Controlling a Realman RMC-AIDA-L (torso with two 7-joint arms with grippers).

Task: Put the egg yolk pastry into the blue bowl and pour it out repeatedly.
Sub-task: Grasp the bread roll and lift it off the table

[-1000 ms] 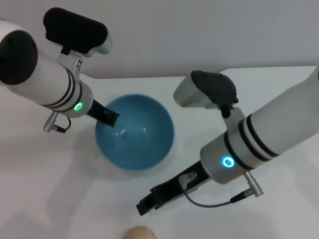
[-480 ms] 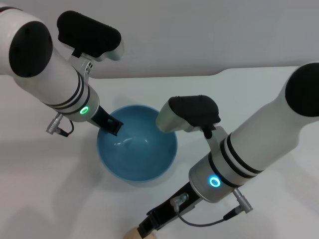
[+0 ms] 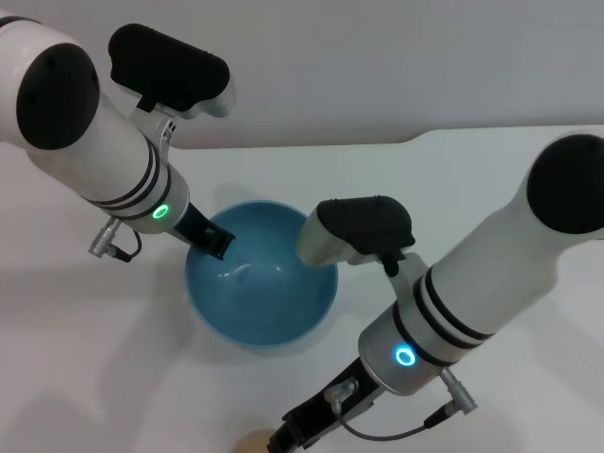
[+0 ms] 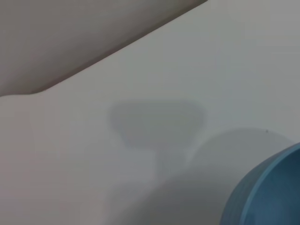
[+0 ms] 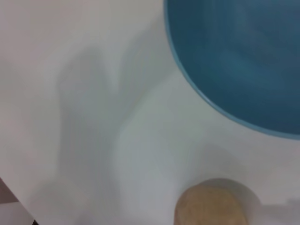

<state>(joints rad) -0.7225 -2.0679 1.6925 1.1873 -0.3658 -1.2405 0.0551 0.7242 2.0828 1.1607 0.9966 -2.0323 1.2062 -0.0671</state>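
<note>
1. Head view: left gripper (image 3: 217, 243) sits at the rim of the blue bowl (image 3: 261, 316), apparently pinching it; bowl looks empty. Right gripper (image 3: 297, 436) is low over the egg yolk pastry (image 3: 255, 443) at the table's (image 3: 85, 359) near edge; finger gap can't be told.
2. Left wrist view: only bowl wall (image 4: 262, 192) & bare table; no pastry.
3. Right wrist view: pastry (image 5: 211, 204) lies on the table, apart from the bowl (image 5: 234, 51). Looks light, soft, crumbly; grip gently across its sides.

blue bowl (image 3: 261, 294): 1 | egg yolk pastry (image 5: 211, 204): 1 | table (image 3: 85, 368): 1
</note>
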